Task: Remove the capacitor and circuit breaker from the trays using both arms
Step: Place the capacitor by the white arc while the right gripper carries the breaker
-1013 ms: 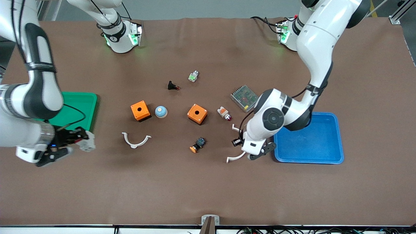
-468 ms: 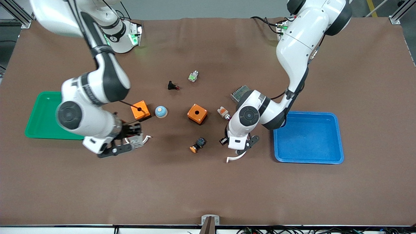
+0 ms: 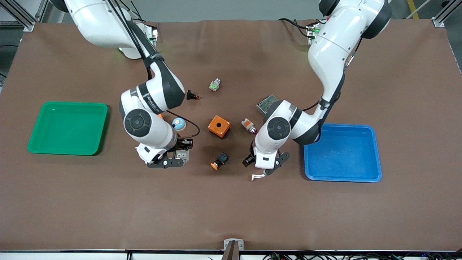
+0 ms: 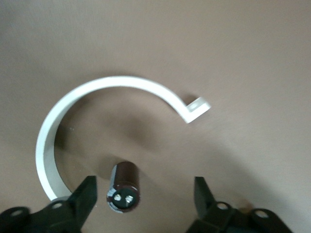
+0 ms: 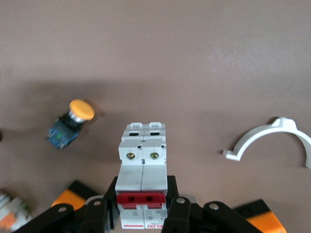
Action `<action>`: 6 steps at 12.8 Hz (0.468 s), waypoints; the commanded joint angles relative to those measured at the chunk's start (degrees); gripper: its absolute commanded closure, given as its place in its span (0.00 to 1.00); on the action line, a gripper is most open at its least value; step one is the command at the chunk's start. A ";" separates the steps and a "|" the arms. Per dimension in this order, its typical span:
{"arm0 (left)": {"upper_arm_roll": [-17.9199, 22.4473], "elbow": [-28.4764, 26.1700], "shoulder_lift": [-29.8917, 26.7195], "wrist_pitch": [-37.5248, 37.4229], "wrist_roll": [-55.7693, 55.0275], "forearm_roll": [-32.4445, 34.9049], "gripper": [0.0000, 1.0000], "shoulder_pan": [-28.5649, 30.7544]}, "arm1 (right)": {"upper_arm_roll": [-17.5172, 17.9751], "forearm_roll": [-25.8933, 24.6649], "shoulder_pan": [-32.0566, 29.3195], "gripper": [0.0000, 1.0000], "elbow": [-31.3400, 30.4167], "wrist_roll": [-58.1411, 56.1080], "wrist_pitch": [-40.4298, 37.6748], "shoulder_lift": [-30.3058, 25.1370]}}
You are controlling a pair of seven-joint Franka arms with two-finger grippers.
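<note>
The breaker [image 5: 143, 165], a white block with a red lever bar, is clamped in my right gripper [image 5: 143, 208]. In the front view that gripper [image 3: 179, 157] holds the breaker [image 3: 182, 155] over the table beside the blue-domed button [image 3: 178, 124]. The capacitor [image 4: 124, 187], a small dark cylinder with its two-pin end showing, sits on the table inside a white curved clip [image 4: 73, 107]. My left gripper [image 4: 144, 187] is open with the capacitor between its fingers, touching neither. In the front view the left gripper [image 3: 267, 167] hides the capacitor.
A blue tray [image 3: 343, 153] lies at the left arm's end and a green tray [image 3: 68, 126] at the right arm's end. An orange box [image 3: 218, 126], an orange-capped button [image 3: 219, 161], a white-and-orange lamp [image 3: 248, 125] and a second white clip [image 5: 272, 141] lie mid-table.
My right arm swung from beside the green tray to mid-table with the breaker in its grip. My left gripper moved from beside the blue tray toward the table's middle, over the clip.
</note>
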 commanded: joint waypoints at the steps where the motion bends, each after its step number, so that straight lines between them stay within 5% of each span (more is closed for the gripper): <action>1: 1.02 -1.20 -8.96 -6.71 -0.62 1.51 0.00 2.68 | -0.18 0.27 -0.46 0.88 4.24 1.68 1.56 4.39; 6: 0.85 -1.64 -22.15 -22.61 21.74 1.69 0.00 12.52 | -0.27 -0.09 -0.46 0.88 4.16 1.78 2.80 7.64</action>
